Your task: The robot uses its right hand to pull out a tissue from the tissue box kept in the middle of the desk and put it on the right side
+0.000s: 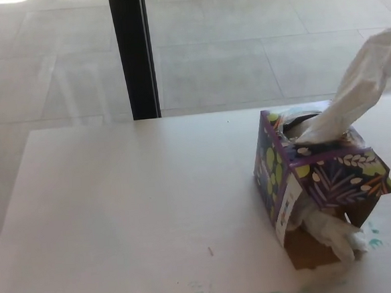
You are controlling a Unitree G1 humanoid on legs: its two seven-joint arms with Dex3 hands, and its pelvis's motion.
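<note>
Purple patterned tissue box (318,171) sits right of centre on your pale desk (133,211), angled, its near side torn open with crumpled tissue (332,227) spilling out. White tissue (356,88) stretches taut from the top slot, up and right to the frame edge. Head view only: neither hand shows, so you cannot tell the fingers' state. Black post (134,53) stands beyond the far edge.

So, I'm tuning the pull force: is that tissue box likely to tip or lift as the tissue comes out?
Probably not. The tissue box looks light, and its lower side gapes open with tissue spilling out. The tissue stretches taut up and right from its top opening, yet the box has stayed flat and in place.
</note>
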